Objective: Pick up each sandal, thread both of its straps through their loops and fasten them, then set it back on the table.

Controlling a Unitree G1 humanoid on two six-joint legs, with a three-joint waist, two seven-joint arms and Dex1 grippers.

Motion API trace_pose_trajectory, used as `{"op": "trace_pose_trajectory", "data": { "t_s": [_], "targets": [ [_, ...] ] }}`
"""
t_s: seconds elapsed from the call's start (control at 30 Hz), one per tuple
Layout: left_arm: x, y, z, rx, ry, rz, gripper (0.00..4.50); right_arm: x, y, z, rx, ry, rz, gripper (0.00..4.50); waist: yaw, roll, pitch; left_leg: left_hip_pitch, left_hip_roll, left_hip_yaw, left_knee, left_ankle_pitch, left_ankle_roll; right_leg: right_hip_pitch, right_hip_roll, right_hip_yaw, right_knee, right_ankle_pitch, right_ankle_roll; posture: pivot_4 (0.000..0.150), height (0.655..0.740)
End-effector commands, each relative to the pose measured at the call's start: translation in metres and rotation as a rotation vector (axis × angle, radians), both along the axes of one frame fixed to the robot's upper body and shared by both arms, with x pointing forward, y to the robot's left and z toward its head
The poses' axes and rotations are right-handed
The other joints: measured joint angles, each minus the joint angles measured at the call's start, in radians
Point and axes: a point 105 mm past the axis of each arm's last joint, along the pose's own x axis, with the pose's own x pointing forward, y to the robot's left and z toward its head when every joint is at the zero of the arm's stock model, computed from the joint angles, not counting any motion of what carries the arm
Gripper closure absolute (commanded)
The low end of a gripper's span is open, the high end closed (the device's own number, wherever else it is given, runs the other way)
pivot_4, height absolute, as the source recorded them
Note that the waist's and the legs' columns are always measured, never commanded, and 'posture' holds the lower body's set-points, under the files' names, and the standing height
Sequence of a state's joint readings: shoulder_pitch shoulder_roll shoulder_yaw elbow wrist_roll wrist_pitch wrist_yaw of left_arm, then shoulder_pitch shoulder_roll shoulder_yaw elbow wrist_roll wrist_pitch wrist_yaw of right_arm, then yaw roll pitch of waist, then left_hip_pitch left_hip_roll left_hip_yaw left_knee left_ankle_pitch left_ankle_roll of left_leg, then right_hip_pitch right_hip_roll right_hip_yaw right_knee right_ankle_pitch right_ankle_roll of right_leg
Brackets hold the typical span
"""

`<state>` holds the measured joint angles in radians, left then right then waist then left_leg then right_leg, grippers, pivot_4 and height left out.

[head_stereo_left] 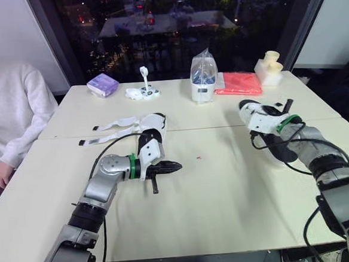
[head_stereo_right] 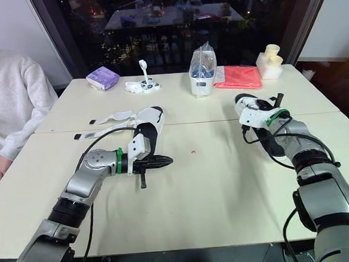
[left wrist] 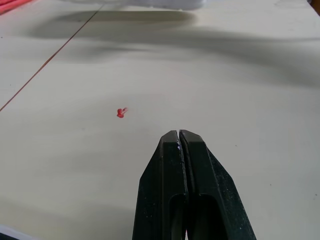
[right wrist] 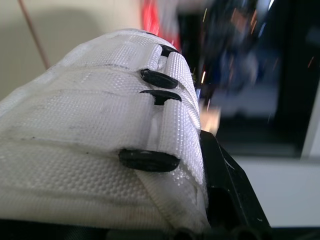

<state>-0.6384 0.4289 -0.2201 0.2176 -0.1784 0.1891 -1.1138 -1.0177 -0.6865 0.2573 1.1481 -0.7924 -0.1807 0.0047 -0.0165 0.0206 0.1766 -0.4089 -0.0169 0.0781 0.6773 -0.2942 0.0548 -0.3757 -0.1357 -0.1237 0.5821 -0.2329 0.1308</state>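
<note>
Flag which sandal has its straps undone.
The left sandal: its two white straps lie loose across the table, unthreaded. The right sandal has its straps wrapped over and passed through their black loops.

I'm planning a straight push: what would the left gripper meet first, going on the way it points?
The left gripper faces bare table first; the red speck lies just off its line. Farther on sits a white shape, perhaps a sandal; depth unclear.

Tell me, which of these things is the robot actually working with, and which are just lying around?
Job: sandal with loose straps; second sandal on the robot's right.
Lying about: purple pack; white gadget; bagged container; red cloth; cream block.
</note>
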Motion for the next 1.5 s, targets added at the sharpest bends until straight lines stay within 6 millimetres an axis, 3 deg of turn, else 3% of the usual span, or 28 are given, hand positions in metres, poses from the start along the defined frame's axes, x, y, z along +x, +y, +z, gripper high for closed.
{"op": "trace_pose_trajectory", "data": {
  "t_s": [0.03,0.17,0.27,0.47,0.5,0.67,0.73,0.83,0.97,1.07,1.2,1.3,1.5],
  "targets": [
    [-0.003,-0.003,0.006,0.001,-0.043,-0.013,4.50,0.005,-0.006,0.012,0.032,-0.047,-0.102,4.45,-0.002,0.002,0.001,0.000,0.000,0.000,0.000,0.000,0.000,0.000,0.000,0.000,0.000,0.000,0.000,0.150,0.7400],
    [-0.005,-0.002,0.001,0.013,-0.043,-0.012,4.50,0.007,0.002,-0.010,0.027,0.035,-0.132,4.45,-0.005,0.004,0.002,0.000,0.000,0.000,0.000,0.000,0.000,0.000,0.000,0.000,0.001,0.000,0.000,0.150,0.7400],
    [-0.005,-0.001,0.001,0.015,-0.046,-0.006,4.50,0.006,0.002,-0.021,0.044,0.072,-0.146,3.24,-0.005,0.004,0.002,0.000,0.000,0.000,0.000,0.001,-0.001,0.000,0.000,0.000,0.001,0.000,0.000,0.150,0.7400],
    [-0.005,0.001,-0.001,0.026,-0.063,0.010,4.50,0.001,-0.001,-0.030,0.073,0.144,-0.119,0.20,-0.004,0.004,0.002,0.001,0.000,0.000,0.001,0.001,-0.001,0.000,0.001,0.001,0.002,0.000,0.000,0.150,0.7400],
    [-0.004,0.001,-0.001,0.027,-0.070,0.014,4.50,-0.001,-0.003,-0.029,0.086,0.151,-0.114,0.03,-0.004,0.004,0.002,0.001,0.000,0.000,0.001,0.001,-0.001,0.000,0.001,0.001,0.003,0.000,0.000,0.150,0.7400],
    [-0.001,-0.002,0.002,0.031,-0.106,0.043,4.50,-0.032,-0.009,-0.029,0.198,0.244,-0.068,0.03,0.009,0.004,0.002,0.001,0.000,-0.001,0.002,0.001,-0.001,0.001,0.001,0.001,0.002,0.000,0.000,0.150,0.7400],
    [0.001,-0.002,0.004,0.034,-0.130,0.054,4.50,-0.055,-0.005,-0.029,0.271,0.300,-0.047,0.03,0.009,0.004,0.002,0.001,0.000,-0.002,0.002,0.001,-0.001,0.002,0.001,0.001,0.002,0.000,0.000,0.150,0.7400],
    [0.010,-0.001,0.008,0.066,-0.217,0.092,4.50,-0.095,0.015,-0.020,0.468,0.393,0.007,0.03,0.016,0.003,0.002,0.001,0.000,-0.003,0.004,0.001,-0.002,0.002,0.001,0.003,0.001,0.000,0.000,0.150,0.7400],
    [0.023,0.002,0.018,0.077,-0.314,0.154,4.50,-0.130,0.048,0.004,0.741,0.443,0.142,0.03,0.020,0.003,0.002,0.001,0.001,-0.002,0.005,0.001,-0.002,-0.002,0.002,0.005,0.006,-0.001,-0.001,0.150,0.7400],
    [0.039,0.011,0.032,0.127,-0.437,0.242,3.67,-0.155,0.081,0.019,0.955,0.515,0.321,0.00,0.027,0.002,0.002,0.000,0.001,0.001,0.007,0.001,-0.002,-0.007,0.000,0.007,0.012,-0.001,-0.001,0.150,0.7400],
    [0.054,0.027,0.051,0.272,-0.624,0.322,1.67,-0.179,0.108,0.028,1.081,0.577,0.481,0.00,0.032,0.001,0.002,-0.004,0.000,0.001,0.007,0.000,-0.001,-0.013,-0.001,0.008,0.014,0.000,-0.002,0.150,0.7400],
    [0.065,0.036,0.059,0.389,-0.735,0.357,0.15,-0.185,0.122,0.033,1.171,0.600,0.541,0.00,0.031,0.000,0.002,-0.007,-0.001,0.001,0.007,0.000,-0.001,-0.016,-0.002,0.008,0.015,0.000,-0.003,0.150,0.7400],
    [0.092,0.044,0.059,0.550,-0.867,0.413,0.06,-0.181,0.136,0.031,1.243,0.621,0.556,0.00,0.032,0.000,0.002,-0.012,-0.002,0.001,0.008,0.001,0.000,-0.020,-0.002,0.008,0.018,0.000,-0.003,0.150,0.7400]
  ]
}}
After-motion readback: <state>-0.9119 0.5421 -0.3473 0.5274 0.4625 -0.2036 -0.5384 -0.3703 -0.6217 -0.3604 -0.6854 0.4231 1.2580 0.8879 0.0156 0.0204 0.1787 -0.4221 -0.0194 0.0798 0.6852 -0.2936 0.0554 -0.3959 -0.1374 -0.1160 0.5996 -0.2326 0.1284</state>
